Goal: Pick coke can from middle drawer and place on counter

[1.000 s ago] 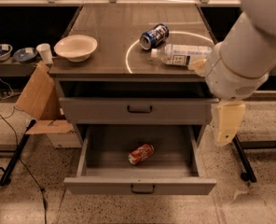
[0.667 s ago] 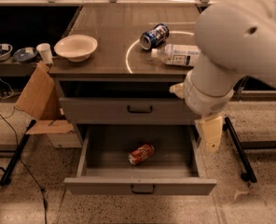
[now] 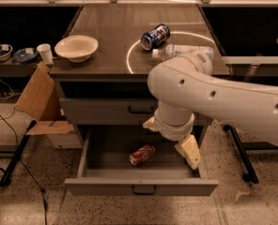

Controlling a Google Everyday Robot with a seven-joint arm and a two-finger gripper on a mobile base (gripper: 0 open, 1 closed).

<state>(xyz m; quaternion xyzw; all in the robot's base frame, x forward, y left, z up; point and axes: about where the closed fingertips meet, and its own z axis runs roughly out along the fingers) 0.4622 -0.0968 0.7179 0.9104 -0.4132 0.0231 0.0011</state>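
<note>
Nearest me the middle drawer [image 3: 140, 187] stands pulled out, its dark bar handle facing the camera; inside it the coke can [image 3: 142, 154] lies on its side on the drawer floor, a little left of centre, nothing touching it. The gripper [image 3: 187, 150] hangs over the drawer's right part, just beside the can on its right and apart from it; it is open. Above it the white arm [image 3: 223, 95] sweeps in from the right, crossing the closed upper drawer [image 3: 106, 110]. Beyond lies the counter [image 3: 111, 27] with its white arc; a cream bowl [image 3: 76, 47] sits at its left, a blue-and-white can [image 3: 155, 36] lies tipped over near the centre, and a clear plastic bottle [image 3: 179, 51] lies just behind the arm.
</note>
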